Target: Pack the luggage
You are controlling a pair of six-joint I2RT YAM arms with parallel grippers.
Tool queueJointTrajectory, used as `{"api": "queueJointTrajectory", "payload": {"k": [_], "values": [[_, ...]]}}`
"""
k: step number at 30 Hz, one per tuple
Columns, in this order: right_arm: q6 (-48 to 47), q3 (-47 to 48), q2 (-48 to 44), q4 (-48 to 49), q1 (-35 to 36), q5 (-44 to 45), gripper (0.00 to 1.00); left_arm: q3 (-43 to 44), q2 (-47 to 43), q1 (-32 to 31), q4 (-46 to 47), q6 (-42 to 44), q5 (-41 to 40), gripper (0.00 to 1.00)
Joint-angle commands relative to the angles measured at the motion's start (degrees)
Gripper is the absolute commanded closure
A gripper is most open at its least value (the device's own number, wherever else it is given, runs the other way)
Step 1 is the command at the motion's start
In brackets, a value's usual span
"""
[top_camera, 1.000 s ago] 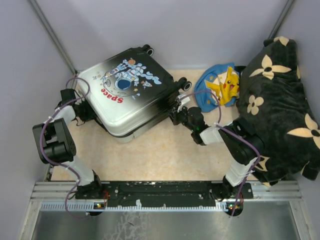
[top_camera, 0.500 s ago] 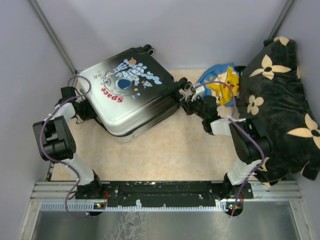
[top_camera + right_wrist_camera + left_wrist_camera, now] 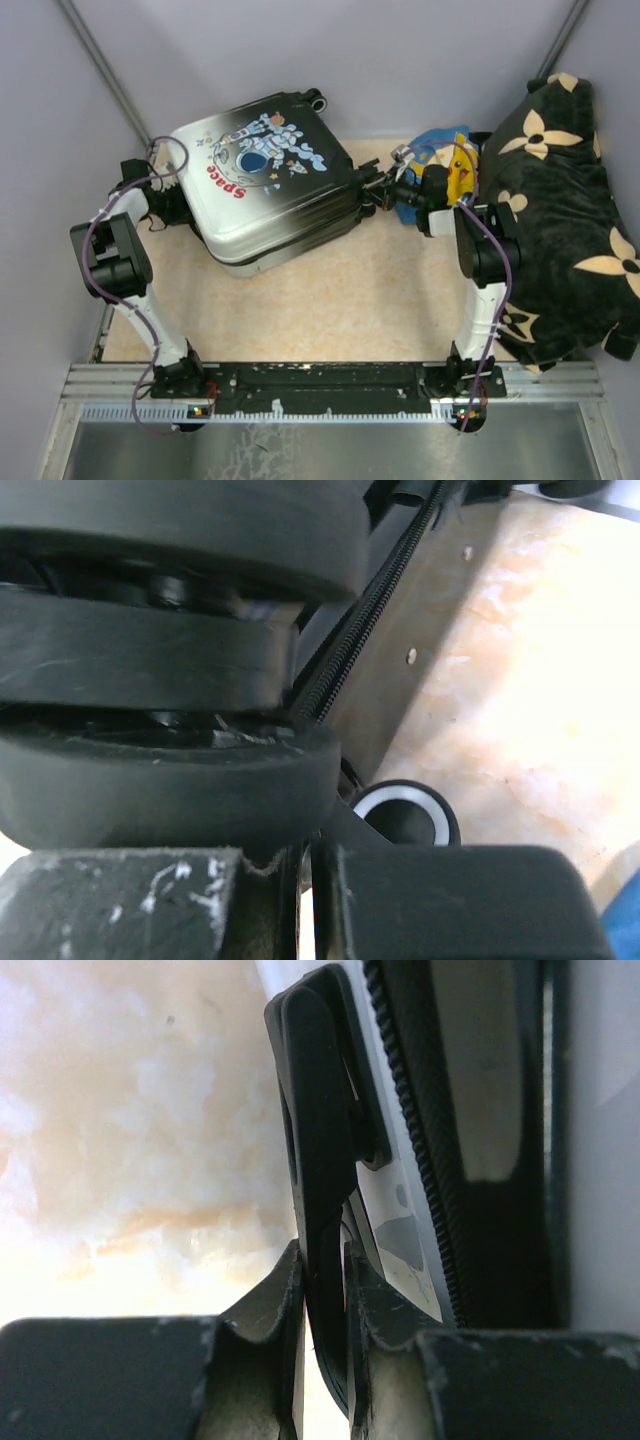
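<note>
The suitcase point(image 3: 265, 190) is found closed and lying flat at the far left of the table point(image 3: 340, 290), astronaut print upward. The left gripper point(image 3: 322, 1275) is clamped narrowly on a black tab point(image 3: 312, 1160) at the suitcase's left edge. The right gripper point(image 3: 305, 865) is noted with fingers pressed together, just beside a wheel point(image 3: 170, 670) at the right corner.
</note>
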Motion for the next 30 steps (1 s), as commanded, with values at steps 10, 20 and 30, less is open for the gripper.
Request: {"api": "queueJointTrajectory", "payload": {"k": [10,20,30], "values": [[10.27,15.89,9.27,9.41,-2.32,-10.47,1.00,12.47,13.39,-2.30,3.58,19.97,9.47,1.00],[15.94,3.61,2.47,16.50,2.96,-11.88,1.00,17.83,16.85,-6.75,1.24,25.35,14.78,1.00],[13.58,-8.52,-7.04,14.04,6.65,-6.78,1.00,18.65,17.53,-6.71,-2.35,28.75,16.86,1.00]]}}
